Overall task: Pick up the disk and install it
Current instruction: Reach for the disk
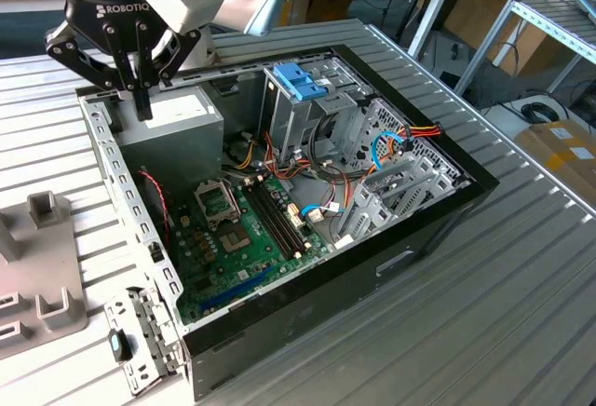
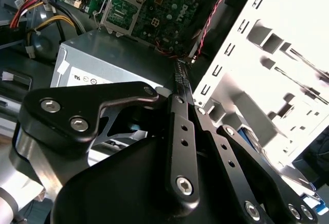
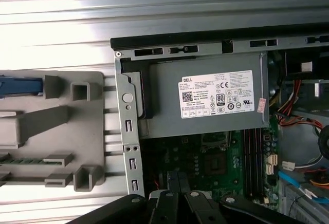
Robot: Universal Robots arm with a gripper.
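My gripper [image 1: 142, 108] hangs over the open computer case, just above the grey power supply box [image 1: 177, 131] at its back corner. The fingers are pressed together with nothing between them, as the second wrist view shows at the gripper [image 2: 180, 69]. Of the disk I see only a blue strip [image 3: 20, 86], standing on edge in the grey holder [image 3: 61, 131] outside the case and cut off by the picture's edge. It lies well away from the gripper [image 3: 176, 176], beyond the case's side wall [image 3: 127, 131].
The case holds a green motherboard [image 1: 247, 229], loose red, orange and blue cables [image 1: 391, 145], and a metal drive cage with a blue latch [image 1: 300, 80]. The power supply carries a white label [image 3: 216, 94]. The case lies on a ribbed metal table [image 1: 521, 266].
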